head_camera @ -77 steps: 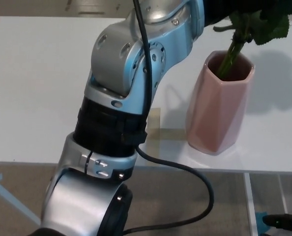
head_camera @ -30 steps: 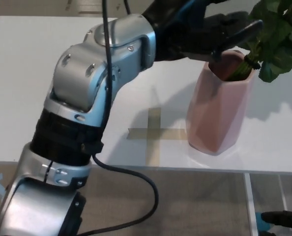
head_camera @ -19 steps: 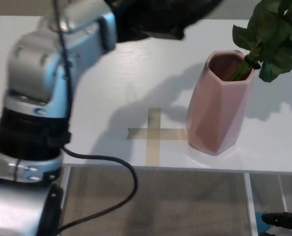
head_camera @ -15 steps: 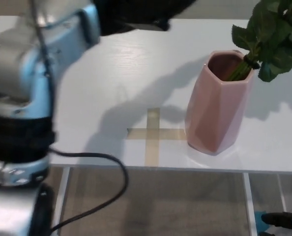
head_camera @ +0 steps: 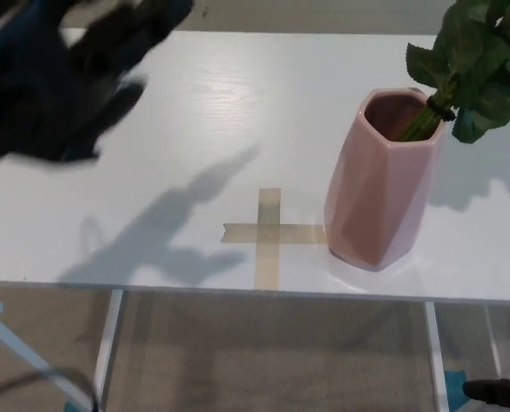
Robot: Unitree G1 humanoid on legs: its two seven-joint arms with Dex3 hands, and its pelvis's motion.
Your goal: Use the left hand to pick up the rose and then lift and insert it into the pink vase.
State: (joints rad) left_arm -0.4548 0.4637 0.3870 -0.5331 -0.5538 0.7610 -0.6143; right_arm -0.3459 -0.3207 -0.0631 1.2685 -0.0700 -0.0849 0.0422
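The pink vase [head_camera: 382,180] stands upright on the white table [head_camera: 238,112], right of the middle. The rose's green stem and leaves [head_camera: 470,64] stick out of the vase's mouth and lean to the upper right; the bloom is cut off by the picture's edge. My left hand [head_camera: 62,81] is blurred at the upper left, far from the vase, open with its fingers spread and nothing in it. Part of my right hand shows at the lower right edge.
A tan tape cross [head_camera: 268,233] is stuck on the table just left of the vase's base. The table's front edge runs across the lower picture, with the floor and a metal frame leg [head_camera: 109,343] below.
My left arm has swung away from the vase to the upper left, and the hand is now empty. The rose stays in the vase, leaning to the right.
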